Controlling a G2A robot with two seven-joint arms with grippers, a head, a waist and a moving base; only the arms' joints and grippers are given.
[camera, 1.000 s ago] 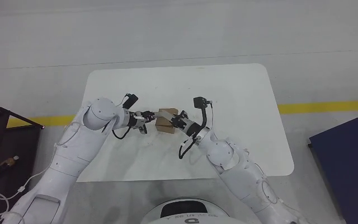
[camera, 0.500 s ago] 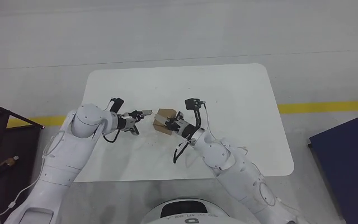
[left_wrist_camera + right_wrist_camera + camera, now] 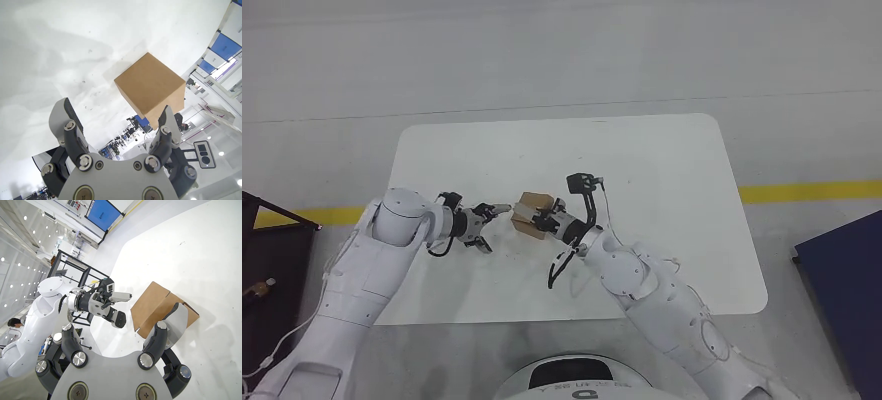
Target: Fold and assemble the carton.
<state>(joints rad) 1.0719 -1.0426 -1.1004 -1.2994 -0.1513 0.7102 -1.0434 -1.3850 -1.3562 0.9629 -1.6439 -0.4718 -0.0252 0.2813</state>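
Observation:
A small brown carton (image 3: 531, 212) stands on the white table (image 3: 662, 170) near its middle, folded into a box with an open flap edge facing the right arm. In the left wrist view the carton (image 3: 149, 91) sits just ahead of my left gripper (image 3: 116, 113), which is open, one fingertip (image 3: 166, 115) close to a lower corner. My right gripper (image 3: 119, 317) is open too; one finger (image 3: 178, 315) lies against the carton (image 3: 157, 306). The left gripper (image 3: 120, 307) faces the carton from the other side, a short gap away.
A dark frame rack (image 3: 267, 245) stands beyond the table's left edge. A blue panel (image 3: 842, 280) lies on the floor to the right. The table has wide bare room at the back and right.
The left gripper came off the carton and drew back a little to the left. The right arm shifted left, and the carton slid slightly left with it.

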